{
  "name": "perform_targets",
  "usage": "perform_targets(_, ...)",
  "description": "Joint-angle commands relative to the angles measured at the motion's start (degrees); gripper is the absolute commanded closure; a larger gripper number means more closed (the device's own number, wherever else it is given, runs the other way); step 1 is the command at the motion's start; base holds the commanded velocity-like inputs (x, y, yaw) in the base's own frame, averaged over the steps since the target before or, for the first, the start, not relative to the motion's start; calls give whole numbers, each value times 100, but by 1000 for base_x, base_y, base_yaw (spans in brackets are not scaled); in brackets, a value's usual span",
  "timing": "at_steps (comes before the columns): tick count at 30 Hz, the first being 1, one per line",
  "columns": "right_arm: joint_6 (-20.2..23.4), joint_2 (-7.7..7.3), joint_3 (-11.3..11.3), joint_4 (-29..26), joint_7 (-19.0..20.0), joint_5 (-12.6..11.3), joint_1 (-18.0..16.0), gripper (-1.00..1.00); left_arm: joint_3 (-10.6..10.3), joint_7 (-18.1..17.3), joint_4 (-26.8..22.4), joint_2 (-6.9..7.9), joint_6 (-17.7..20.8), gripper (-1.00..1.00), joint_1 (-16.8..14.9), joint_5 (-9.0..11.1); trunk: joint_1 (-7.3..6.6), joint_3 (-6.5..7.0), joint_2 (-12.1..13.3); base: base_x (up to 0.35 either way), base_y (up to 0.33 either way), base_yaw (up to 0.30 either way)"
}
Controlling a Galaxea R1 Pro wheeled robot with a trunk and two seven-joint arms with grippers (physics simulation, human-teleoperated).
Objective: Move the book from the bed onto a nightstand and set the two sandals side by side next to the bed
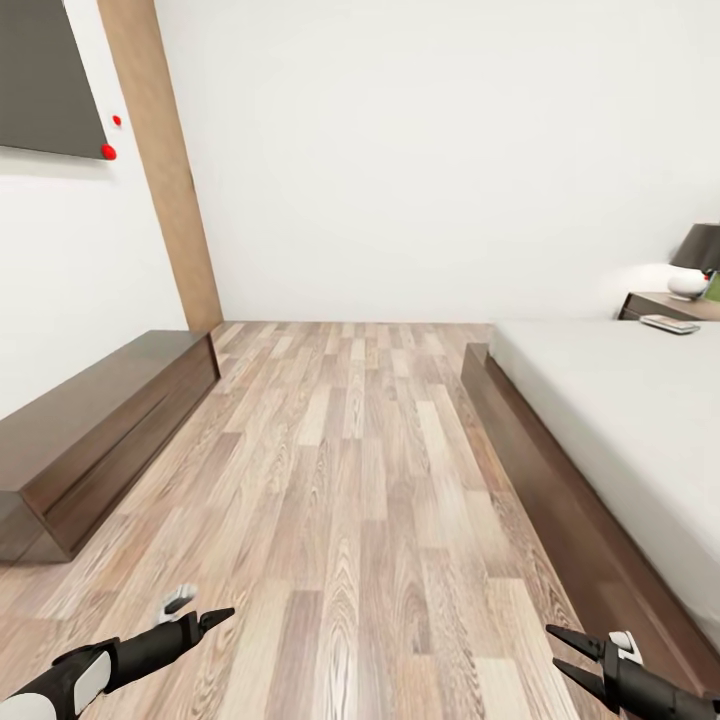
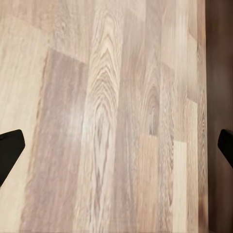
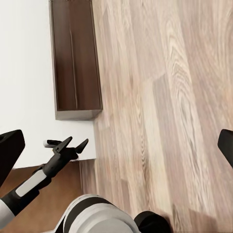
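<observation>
Bed right, low cabinet left, floor between, nightstand behind bed

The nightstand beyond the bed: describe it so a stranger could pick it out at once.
Start at the bed, the big grey-covered platform along the head view's right side. Past its far end, against the white wall, stands the nightstand, a dark brown cabinet. Unlike the long low bench opposite, it carries a dark-shaded lamp with a white base.

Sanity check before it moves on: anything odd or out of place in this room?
Nothing stands out. The bed cover is smooth, the floor looks undamaged, and the low cabinet sits flush along the wall. A lamp sits on the nightstand and a small flat object on the bed's far end. Both grippers, left and right, are open and hold nothing.
</observation>
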Motion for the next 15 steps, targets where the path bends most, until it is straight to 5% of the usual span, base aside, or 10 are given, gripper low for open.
perform_targets(1, 50, -5, 47, 1, 9, -60, -4, -100, -17, -11, 0, 2, 60, -100, -2, 58, 1, -5, -2, 198, 0, 0)
perform_targets(15, 50, -5, 47, 1, 9, -63, -4, -100, -16, -11, 0, -5, 60, -100, -2, 58, 1, -5, -2, 198, 0, 0)
